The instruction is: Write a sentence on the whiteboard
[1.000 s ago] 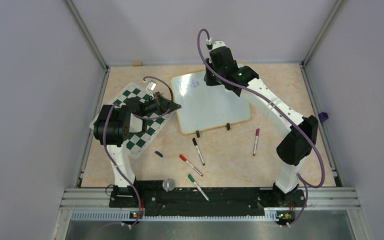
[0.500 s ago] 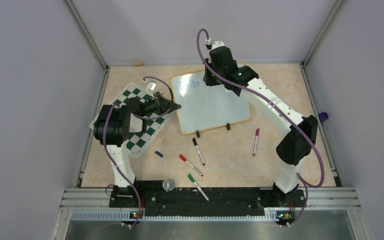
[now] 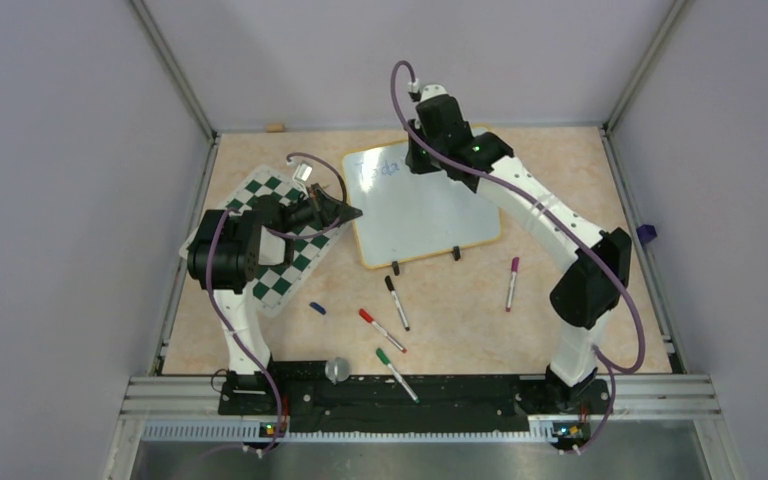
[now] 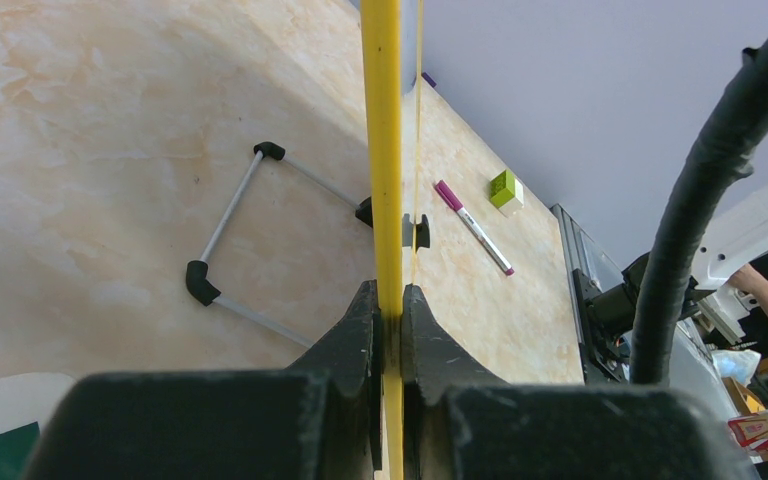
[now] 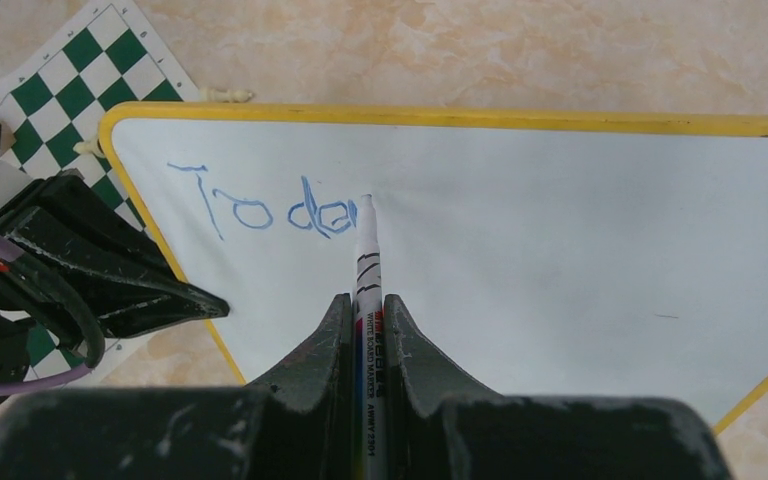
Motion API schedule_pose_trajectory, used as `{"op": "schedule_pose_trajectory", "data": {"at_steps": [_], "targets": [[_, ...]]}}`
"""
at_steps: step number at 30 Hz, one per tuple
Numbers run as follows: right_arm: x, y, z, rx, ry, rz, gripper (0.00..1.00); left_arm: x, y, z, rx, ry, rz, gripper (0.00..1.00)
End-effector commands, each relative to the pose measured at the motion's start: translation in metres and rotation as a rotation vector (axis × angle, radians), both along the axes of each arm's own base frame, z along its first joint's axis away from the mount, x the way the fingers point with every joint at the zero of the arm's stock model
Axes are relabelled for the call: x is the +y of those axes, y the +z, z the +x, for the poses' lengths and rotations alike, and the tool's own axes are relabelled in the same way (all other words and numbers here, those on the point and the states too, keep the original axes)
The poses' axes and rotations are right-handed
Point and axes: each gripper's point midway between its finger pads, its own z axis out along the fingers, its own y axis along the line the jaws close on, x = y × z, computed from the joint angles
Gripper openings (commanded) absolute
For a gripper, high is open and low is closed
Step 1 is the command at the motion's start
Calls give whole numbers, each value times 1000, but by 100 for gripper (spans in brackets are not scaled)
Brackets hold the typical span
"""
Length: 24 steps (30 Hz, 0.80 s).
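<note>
The whiteboard (image 3: 430, 215) lies at the table's back middle, white with a yellow rim (image 4: 381, 150). My left gripper (image 3: 346, 213) is shut on its left edge; in the left wrist view the rim runs straight up between the left gripper's (image 4: 389, 300) closed jaws. My right gripper (image 5: 365, 305) is shut on a white whiteboard marker (image 5: 367, 262) and hangs over the board's top left, as the top view shows for the right gripper (image 3: 422, 162). The marker tip touches the board just right of the sentence (image 5: 260, 212), blue letters reading "Toda", also faint from above as the sentence (image 3: 380, 170).
A green-and-white chess mat (image 3: 272, 262) lies under the left arm. Black (image 3: 397, 302), red (image 3: 381, 329), green (image 3: 396, 372) and purple (image 3: 511, 283) markers and a blue cap (image 3: 317, 308) lie in front of the board. A green cube (image 4: 505, 189) sits by the right rail.
The right wrist has shifted slightly left at the board's top with the marker in it. The left arm and the board have not moved.
</note>
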Motion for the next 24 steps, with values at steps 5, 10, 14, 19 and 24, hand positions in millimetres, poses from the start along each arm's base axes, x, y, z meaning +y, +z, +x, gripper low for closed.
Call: {"op": "schedule_pose_trajectory", "data": {"at_steps": [5,10,14,19,24], "targets": [[1,-5,7,-5,-3,7,0,2,23,2,-216,10,18,0],[1,-10,7,2,-3,-1,0,2,23,2,-215,11,18,0],[2,-13,8,7,-3,-5,0,2,23,2,-217,11,18,0],[-1,-15,9,9,-18,-14,0,2,23,1,-216,10,18,0],[-5,-21,7,25,-30,-24,0,2,23,1,-216,10,19,0]]}}
